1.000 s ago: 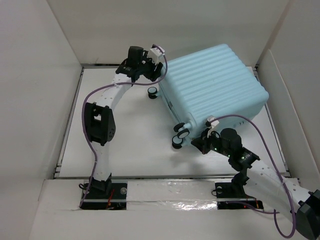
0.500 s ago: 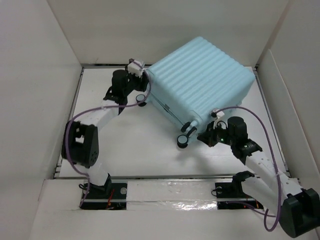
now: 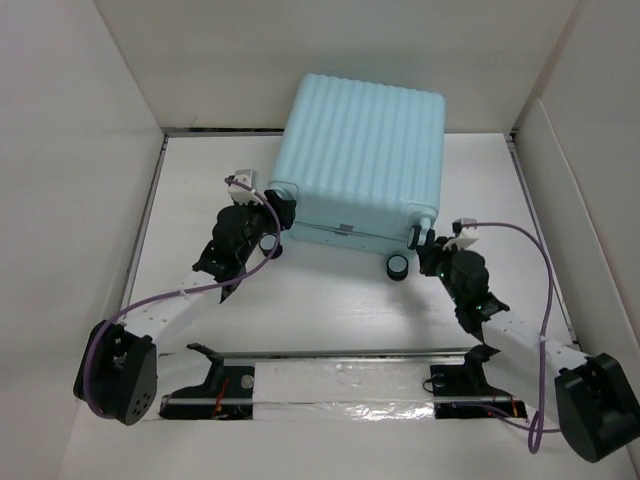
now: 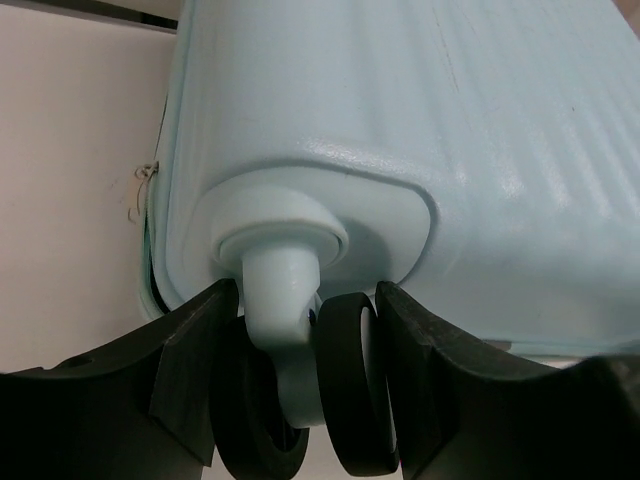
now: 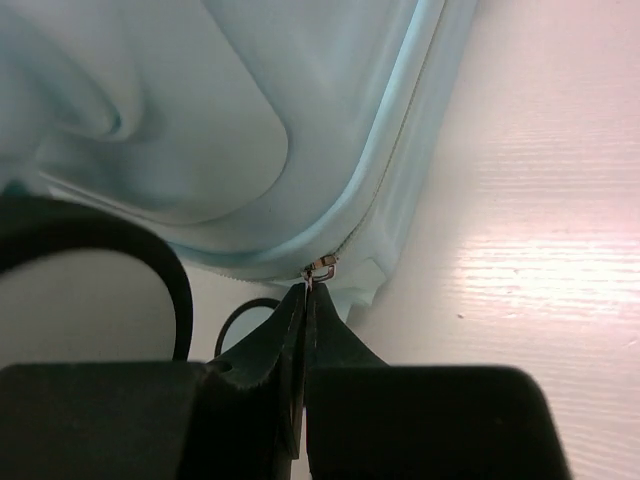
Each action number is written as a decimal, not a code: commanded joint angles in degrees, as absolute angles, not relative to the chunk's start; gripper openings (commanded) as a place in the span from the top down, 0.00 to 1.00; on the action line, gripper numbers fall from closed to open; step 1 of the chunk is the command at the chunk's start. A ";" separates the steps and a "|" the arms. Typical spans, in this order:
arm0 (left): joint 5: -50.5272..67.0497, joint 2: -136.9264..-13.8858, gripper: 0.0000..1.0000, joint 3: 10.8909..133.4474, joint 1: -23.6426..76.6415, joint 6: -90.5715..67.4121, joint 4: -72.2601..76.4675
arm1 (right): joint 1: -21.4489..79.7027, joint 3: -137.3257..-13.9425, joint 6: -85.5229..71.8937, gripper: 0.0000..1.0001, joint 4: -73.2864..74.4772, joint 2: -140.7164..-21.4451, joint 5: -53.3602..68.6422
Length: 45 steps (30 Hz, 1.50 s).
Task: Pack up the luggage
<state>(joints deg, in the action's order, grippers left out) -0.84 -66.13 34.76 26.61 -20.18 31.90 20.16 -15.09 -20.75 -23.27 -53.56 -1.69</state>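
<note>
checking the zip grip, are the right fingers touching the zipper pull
Touching: the right wrist view shows the shut fingers pinching the zipper pull at the luggage seam.

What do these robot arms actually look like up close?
The left arm and right arm are slim white tubes with chunky black joints, and a purple cable loops along each. The left gripper and right gripper each have two black, wedge-shaped fingers.

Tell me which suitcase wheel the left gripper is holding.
The suitcase's near-left wheel: the left gripper clamps it from both sides. The near-right wheel stands free, with nothing touching it.
</note>
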 commanded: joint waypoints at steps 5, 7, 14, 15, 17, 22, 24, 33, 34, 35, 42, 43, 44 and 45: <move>17.67 -66.71 1.00 33.66 40.41 -36.73 39.37 | 51.32 -16.31 -29.98 1.00 -41.67 -60.72 -20.28; 18.54 -66.97 1.00 32.70 41.65 -39.45 43.76 | 52.47 -20.20 -28.48 1.00 -40.87 -63.79 -21.79; 20.39 -64.43 1.00 30.77 41.66 -44.55 48.60 | 59.68 -29.96 -18.67 1.00 -42.18 -73.03 -22.54; 19.35 -62.42 1.00 30.67 41.66 -44.47 48.17 | 59.68 -31.36 -16.98 1.00 -41.67 -73.65 -19.54; 17.67 -60.13 1.00 30.50 40.79 -44.91 46.06 | 59.16 -31.29 -15.04 1.00 -38.69 -71.73 -13.12; 18.28 -54.49 1.00 30.06 37.88 -48.34 46.14 | 55.28 -23.40 -11.16 1.00 -46.22 -63.37 13.17; 18.98 -56.06 1.00 30.32 39.63 -49.04 47.71 | 54.76 -24.07 -14.75 1.00 -43.53 -63.63 6.72; 17.93 -65.82 1.00 29.09 47.63 -52.29 56.68 | 60.29 -41.08 -12.86 1.00 -36.67 -82.61 -15.26; 18.19 -66.18 1.00 29.00 47.64 -52.82 57.99 | 60.29 -37.30 -11.96 1.00 -44.66 -82.97 -5.03; 18.37 -66.36 1.00 28.13 47.64 -53.61 59.05 | 59.68 -33.52 -15.17 1.00 -58.92 -83.32 -3.36; 18.02 -71.01 1.00 26.63 52.03 -54.76 63.90 | 60.56 -34.98 -15.30 1.00 -43.83 -83.75 -21.30; 17.93 -71.36 1.00 26.46 52.03 -55.02 65.20 | 60.56 -35.33 -15.73 1.00 -44.99 -85.76 -16.48; 18.45 -71.45 1.00 26.11 52.03 -55.45 66.08 | 60.56 -37.16 -16.25 1.00 -45.17 -86.91 -14.70; 18.54 -70.58 1.00 26.02 52.03 -55.63 66.35 | 61.25 -38.05 -16.26 1.00 -45.26 -87.97 -13.98</move>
